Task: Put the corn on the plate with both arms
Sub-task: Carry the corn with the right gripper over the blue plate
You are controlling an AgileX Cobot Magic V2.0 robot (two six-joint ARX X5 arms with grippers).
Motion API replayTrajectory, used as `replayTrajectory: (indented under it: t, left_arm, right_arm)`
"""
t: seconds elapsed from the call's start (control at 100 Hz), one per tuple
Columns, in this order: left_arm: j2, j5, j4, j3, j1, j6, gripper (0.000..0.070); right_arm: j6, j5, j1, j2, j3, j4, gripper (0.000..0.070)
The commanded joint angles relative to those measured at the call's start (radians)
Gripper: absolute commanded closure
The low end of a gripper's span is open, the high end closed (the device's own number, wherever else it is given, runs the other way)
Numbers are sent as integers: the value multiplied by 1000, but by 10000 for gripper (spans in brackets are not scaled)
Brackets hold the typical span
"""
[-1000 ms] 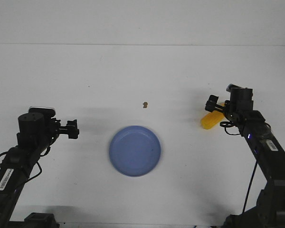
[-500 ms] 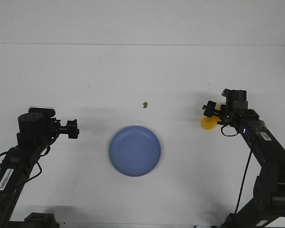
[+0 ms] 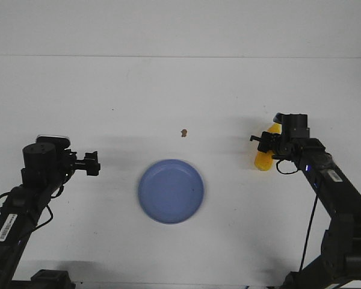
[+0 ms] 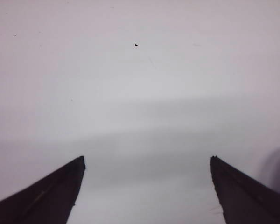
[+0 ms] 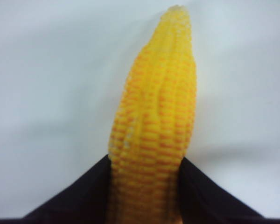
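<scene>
Both right jaws against corn [image 5: 154,126]

Front view looks down over the table [image 3: 180,90]; 2 wrist views sit close above it.

White table [image 3: 78,84], matte, plain surface. Blue plate [image 3: 171,191] sits flat on it, near the front edge at centre, nothing in it. Small brown speck [image 3: 183,132] lies behind the plate, apart from it, roughly mid-table. Tiny dark dot [image 3: 113,109] further left and back. Yellow corn [image 3: 265,158] is at the right side, well apart from the plate; can't tell whether it rests on the table or is lifted off it. Arm shadows fall on the surface at both sides.
</scene>
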Motion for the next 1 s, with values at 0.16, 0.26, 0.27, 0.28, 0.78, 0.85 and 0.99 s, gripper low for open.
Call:
replayTrajectory:
  t: [0.16, 0.26, 0.27, 0.28, 0.78, 0.85, 0.99]
  left_arm:
    - [8, -3, 6, 6, -3, 6, 151]
    - [8, -3, 7, 6, -3, 6, 151]
    - [8, -3, 7, 6, -3, 6, 151]
    - [8, -3, 7, 6, -3, 6, 151]
    - [8, -3, 5, 6, -3, 6, 151]
    - [8, -3, 4, 6, -3, 6, 151]
    - [8, -3, 2, 6, -3, 5, 151]
  right_arm:
    - [-41, -89, 193, -145, 21, -47, 548]
    - [-52, -103, 311, -157, 21, -67, 546]
    - [-53, -104, 323, -157, 21, -69, 546]
    - [-55, -103, 335, -157, 21, -72, 545]
    - [-49, -48, 664, -36, 21, -32, 439]
    - [-47, -47, 676, -16, 21, -29, 378]
    - [-47, -47, 694, 7, 21, -28, 226]
